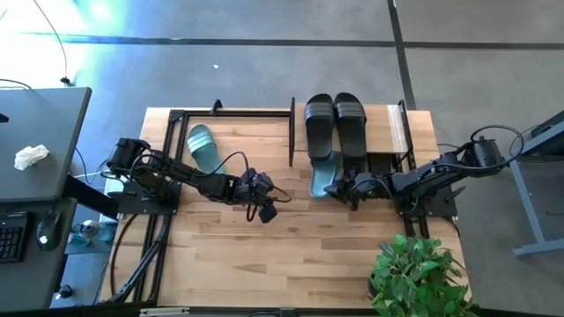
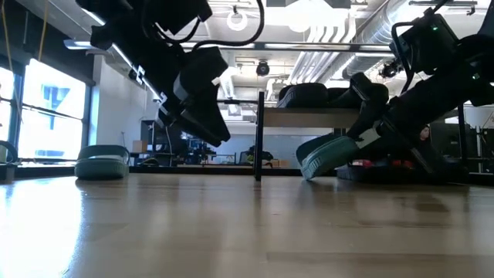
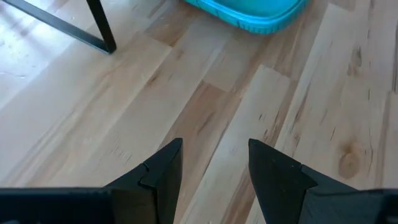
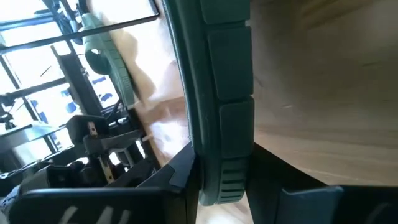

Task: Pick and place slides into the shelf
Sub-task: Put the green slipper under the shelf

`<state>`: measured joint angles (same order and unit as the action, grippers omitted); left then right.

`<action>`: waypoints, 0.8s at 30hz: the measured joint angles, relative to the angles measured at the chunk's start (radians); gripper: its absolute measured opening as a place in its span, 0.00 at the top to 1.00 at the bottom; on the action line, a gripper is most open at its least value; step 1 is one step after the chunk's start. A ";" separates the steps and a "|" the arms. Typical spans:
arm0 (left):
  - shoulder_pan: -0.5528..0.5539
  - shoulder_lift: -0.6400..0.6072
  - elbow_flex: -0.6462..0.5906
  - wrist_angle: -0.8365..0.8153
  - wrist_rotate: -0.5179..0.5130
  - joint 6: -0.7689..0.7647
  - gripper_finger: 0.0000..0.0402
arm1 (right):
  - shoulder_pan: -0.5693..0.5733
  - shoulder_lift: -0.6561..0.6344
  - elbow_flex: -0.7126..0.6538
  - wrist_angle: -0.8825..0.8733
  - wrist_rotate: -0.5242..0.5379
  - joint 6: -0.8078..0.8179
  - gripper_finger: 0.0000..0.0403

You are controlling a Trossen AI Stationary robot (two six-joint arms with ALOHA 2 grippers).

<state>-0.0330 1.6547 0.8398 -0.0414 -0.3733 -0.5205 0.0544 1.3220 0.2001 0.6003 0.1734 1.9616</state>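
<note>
Wooden plank table (image 1: 291, 255) with pale top. Leafy green potted plant (image 1: 421, 275) at near right corner. Open black metal frame (image 1: 231, 113) on far left part of table, no board on it. Grey desk (image 1: 40, 145) left of table, holding crumpled white cloth or paper, hard to tell (image 1: 32, 157), keyboard (image 1: 12, 239) and mouse (image 1: 49, 229). Grey concrete floor (image 1: 264, 70) beyond.

Pale wooden desk (image 1: 291, 246) with smooth sheen, matt rubber slides (image 1: 336, 123), thin black metal shelf (image 1: 401, 132) rods
</note>
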 joint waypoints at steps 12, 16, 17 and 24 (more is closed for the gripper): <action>0.000 0.050 0.002 0.176 0.132 0.086 0.59 | 0.000 0.000 0.000 -0.052 0.108 0.054 0.63; 0.000 0.099 0.001 0.252 0.184 0.103 0.59 | 0.001 0.000 0.000 -0.061 0.107 0.065 0.56; 0.000 0.107 0.000 0.258 0.192 0.105 0.59 | 0.002 0.000 0.000 -0.061 0.108 0.072 0.55; 0.000 0.180 0.001 0.349 0.236 0.103 0.59 | 0.039 -0.002 0.000 -0.062 0.150 0.138 0.54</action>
<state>-0.0330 1.8342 0.8412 0.3074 -0.1378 -0.4175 0.0934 1.3201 0.2005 0.5378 0.3232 2.0994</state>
